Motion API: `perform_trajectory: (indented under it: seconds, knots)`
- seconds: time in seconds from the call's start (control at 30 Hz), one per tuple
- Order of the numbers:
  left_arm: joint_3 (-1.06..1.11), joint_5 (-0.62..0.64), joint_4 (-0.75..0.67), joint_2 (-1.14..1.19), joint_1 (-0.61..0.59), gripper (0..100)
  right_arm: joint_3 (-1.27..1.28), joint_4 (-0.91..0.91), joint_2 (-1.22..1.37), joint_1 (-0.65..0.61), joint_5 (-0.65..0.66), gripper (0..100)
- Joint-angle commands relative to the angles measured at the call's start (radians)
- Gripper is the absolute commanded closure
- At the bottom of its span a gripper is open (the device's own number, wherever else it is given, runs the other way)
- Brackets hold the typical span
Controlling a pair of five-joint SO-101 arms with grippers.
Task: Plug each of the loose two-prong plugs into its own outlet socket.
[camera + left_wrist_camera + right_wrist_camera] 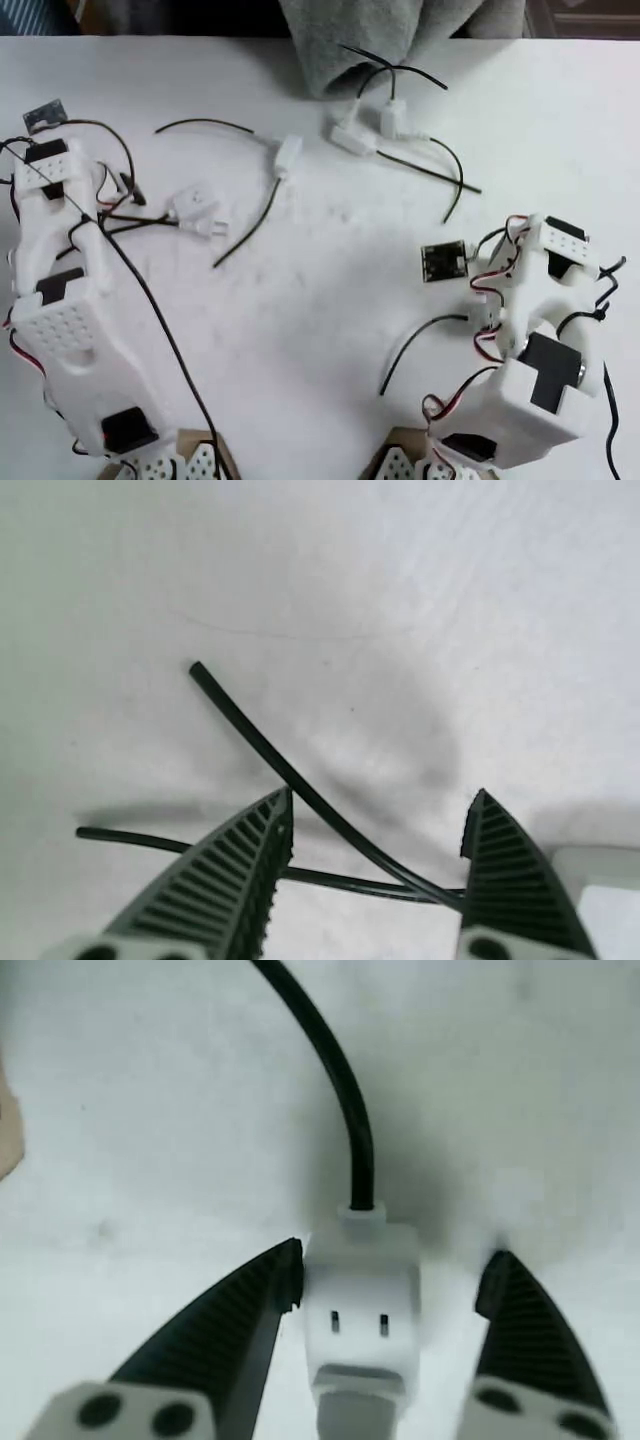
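The right hand (pixel 397 1257) is spread around a two-slot outlet socket (pixel 360 1305) on the right side of the tabletop (pixel 330 320). The left hand (pixel 380 800) is spread above two black cables (pixel 240 720) near the left edge.

smooth plastic socket (pixel 362 1280), matt table (pixel 330 330), fuzzy cloth (pixel 400 40)

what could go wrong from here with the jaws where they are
1. The right jaws stand open around the socket, one side almost against it and the other apart, so closing may push or twist it rather than grip it squarely.
2. The left jaws are open over two crossing cords, not a plug body; closing would likely pinch only cord and drag it.
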Motion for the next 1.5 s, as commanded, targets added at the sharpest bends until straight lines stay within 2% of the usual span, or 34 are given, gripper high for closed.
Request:
perform_trajectory:
  seconds: [0.0, 0.07, 0.17, 0.3, 0.5, 0.7, 0.93, 1.07, 1.23, 1.37, 1.47]
  knots:
    - [-0.011, -0.008, -0.012, -0.007, 0.004, 73, -0.020, -0.079, 0.019, 0.024, -0.032, 92.0]
    - [-0.011, -0.008, -0.012, -0.007, 0.004, 73, -0.021, -0.137, 0.030, 0.025, -0.087, 98.0]
    - [-0.011, -0.008, -0.012, -0.007, 0.004, 73, -0.037, -0.176, 0.041, 0.025, -0.121, 96.8]
    - [-0.011, -0.008, -0.012, -0.007, 0.004, 73, -0.141, -0.139, 0.067, 0.013, -0.187, 96.7]
    - [-0.012, -0.008, -0.012, -0.007, 0.004, 73, -0.470, 0.008, 0.183, -0.067, -0.407, 96.8]
    - [-0.008, -0.008, -0.012, -0.007, 0.002, 73, -0.925, 0.163, 0.424, -0.151, -0.586, 96.8]
    - [-0.008, -0.008, -0.012, -0.005, 0.005, 73, -1.626, 0.417, 0.757, -0.236, -0.606, 96.7]
    - [-0.008, -0.008, -0.012, -0.005, 0.005, 73, -1.904, 0.424, 0.926, -0.297, -0.637, 96.7]
    - [-0.008, -0.008, -0.012, -0.005, 0.005, 73, -1.966, 0.369, 1.049, -0.372, -0.640, 96.7]
    - [-0.008, -0.008, -0.012, -0.005, 0.005, 73, -1.966, 0.291, 1.098, -0.377, -0.649, 95.5]
    - [-0.008, -0.008, -0.014, -0.005, 0.005, 73, -1.966, 0.246, 1.115, -0.363, -0.677, 85.4]
